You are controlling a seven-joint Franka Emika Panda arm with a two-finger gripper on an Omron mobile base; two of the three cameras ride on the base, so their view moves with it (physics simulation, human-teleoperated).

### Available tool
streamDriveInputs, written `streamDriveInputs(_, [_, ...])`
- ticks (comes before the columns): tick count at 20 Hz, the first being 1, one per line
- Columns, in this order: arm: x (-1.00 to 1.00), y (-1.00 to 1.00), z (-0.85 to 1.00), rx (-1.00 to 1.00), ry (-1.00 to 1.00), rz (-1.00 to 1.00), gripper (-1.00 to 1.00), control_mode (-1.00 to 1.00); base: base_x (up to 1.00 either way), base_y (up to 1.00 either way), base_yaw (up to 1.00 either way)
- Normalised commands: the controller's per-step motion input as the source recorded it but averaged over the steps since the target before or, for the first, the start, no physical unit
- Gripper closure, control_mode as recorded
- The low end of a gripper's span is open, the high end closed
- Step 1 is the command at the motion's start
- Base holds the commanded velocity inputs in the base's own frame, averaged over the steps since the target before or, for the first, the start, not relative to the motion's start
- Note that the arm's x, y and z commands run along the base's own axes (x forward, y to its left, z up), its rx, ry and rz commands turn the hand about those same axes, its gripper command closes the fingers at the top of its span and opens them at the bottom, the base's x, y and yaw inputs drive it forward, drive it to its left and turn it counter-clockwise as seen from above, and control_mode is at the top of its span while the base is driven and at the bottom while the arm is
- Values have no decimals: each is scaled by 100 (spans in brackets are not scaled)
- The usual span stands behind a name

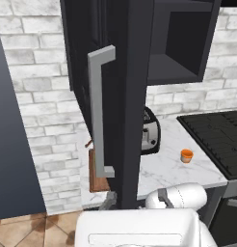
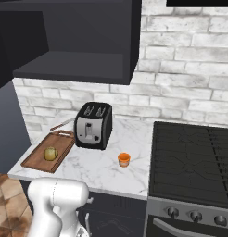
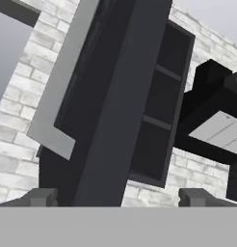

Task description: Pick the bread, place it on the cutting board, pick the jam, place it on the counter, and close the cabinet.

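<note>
The cabinet hangs open, its door swung out edge-on with the long grey bar handle facing me. In the hand view my gripper is open and looks up at the door edge, which stands between the fingertips. The handle lies to their left. The bread sits on the cutting board. The orange jam stands on the counter in front of the toaster. The jam is also plain in the left base view, where the board is half hidden by the door.
A black toaster stands at the back of the counter between board and jam. The black stovetop fills the right side. A white brick wall runs behind. My white arm rises below the counter edge.
</note>
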Motion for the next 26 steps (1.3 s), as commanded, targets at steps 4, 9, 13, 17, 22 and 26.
streamDriveInputs(4, [0,-39,0,0,-10,-5,-100,-100,0,0,0])
streamDriveInputs(9, [0,-43,0,0,-9,-4,-100,-100,0,0,0])
streamDriveInputs(13, [0,-50,0,0,-7,-2,-100,-100,0,0,0])
streamDriveInputs(17, [4,-51,0,0,-6,-2,-100,-100,0,0,0])
streamDriveInputs(22, [10,-50,0,0,-5,-1,-100,-100,0,0,0])
streamDriveInputs(26, [24,-47,0,0,-2,0,-100,-100,0,0,0])
